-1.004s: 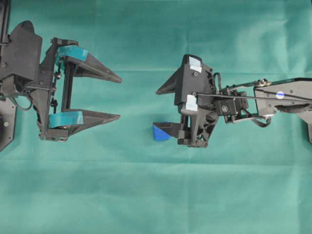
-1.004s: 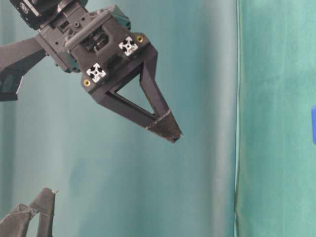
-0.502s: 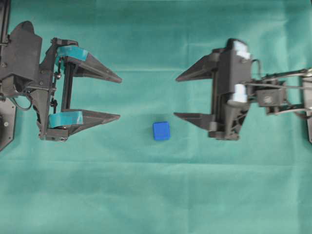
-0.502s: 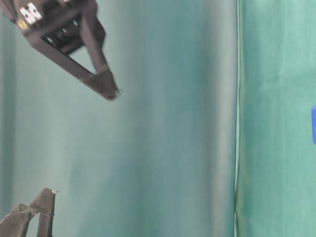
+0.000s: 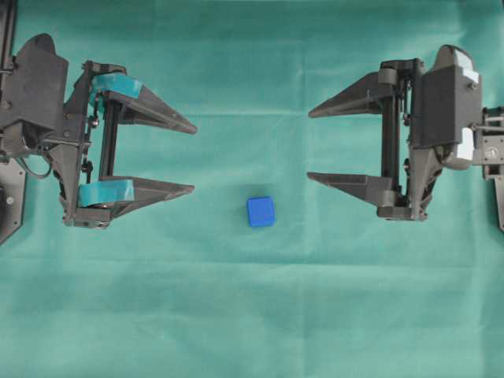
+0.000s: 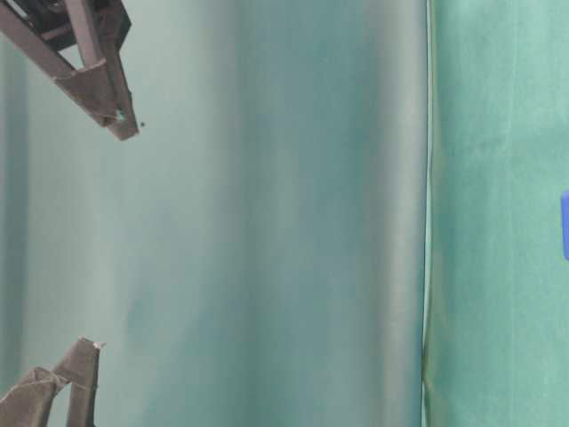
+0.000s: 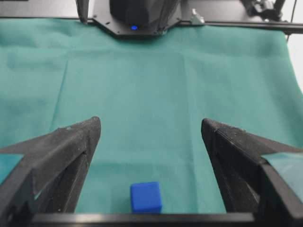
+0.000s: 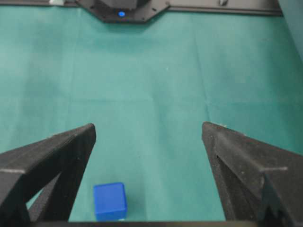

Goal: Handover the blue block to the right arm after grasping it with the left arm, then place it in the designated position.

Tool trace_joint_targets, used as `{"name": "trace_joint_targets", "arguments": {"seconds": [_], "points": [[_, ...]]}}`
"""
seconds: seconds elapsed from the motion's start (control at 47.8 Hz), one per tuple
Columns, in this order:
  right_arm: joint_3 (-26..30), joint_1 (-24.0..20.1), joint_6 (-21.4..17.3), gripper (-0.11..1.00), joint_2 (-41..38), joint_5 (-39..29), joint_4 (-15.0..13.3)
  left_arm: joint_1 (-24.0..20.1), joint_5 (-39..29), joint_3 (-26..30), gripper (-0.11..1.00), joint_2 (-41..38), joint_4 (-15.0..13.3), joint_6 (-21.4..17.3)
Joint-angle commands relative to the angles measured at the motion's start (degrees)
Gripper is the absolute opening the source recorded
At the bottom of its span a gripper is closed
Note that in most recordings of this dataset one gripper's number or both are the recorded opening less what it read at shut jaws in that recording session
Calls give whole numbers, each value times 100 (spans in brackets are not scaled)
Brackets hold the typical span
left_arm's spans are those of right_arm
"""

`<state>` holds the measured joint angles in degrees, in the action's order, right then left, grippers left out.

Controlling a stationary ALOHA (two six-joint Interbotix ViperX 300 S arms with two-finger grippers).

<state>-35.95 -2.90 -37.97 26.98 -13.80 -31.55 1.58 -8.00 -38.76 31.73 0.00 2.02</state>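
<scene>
Taking the blue block (image 5: 261, 211) as landmark, left to right.

Well to the left of the block: left tool (image 5: 193, 156), teal-banded, unmoved from a second ago, fingers spread wide, nothing between them, touching nothing. In the left wrist view, block lying on the green surface (image 5: 252, 315) low between the two fingertips (image 7: 92, 125), apart from both.

At the block itself: now fully uncovered and sitting alone on the cloth, flat, in the same spot as a second ago, when the right tool's lower finger overlapped it. No white corner marks of the designated position visible around it in the overhead view; a faint pale speck at its lower edge in the right wrist view, too small to judge.

Well to the right of the block: right tool (image 5: 309, 146), all black, pulled back from over the block toward the right edge of the frame and levelled out. Fingers spread as wide as they go, empty, clear of block and cloth. In the table-level view, only one dark fingertip high in the upper left corner.

Meaning for the task, as a judgement: block released and left standing, both tools withdrawn and empty, so placement looks finished, with nothing further needed unless the spot proves wrong.
</scene>
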Motion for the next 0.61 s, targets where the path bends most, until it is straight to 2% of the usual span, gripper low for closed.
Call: {"name": "trace_joint_targets", "arguments": {"seconds": [0.0,0.586], "points": [[70,-9,0,94,62,70,-53,-9,35,88,100,35,18,-9],[70,-9,0,94,62,105,-105,-9,26,70,100,62,18,-9]]}}
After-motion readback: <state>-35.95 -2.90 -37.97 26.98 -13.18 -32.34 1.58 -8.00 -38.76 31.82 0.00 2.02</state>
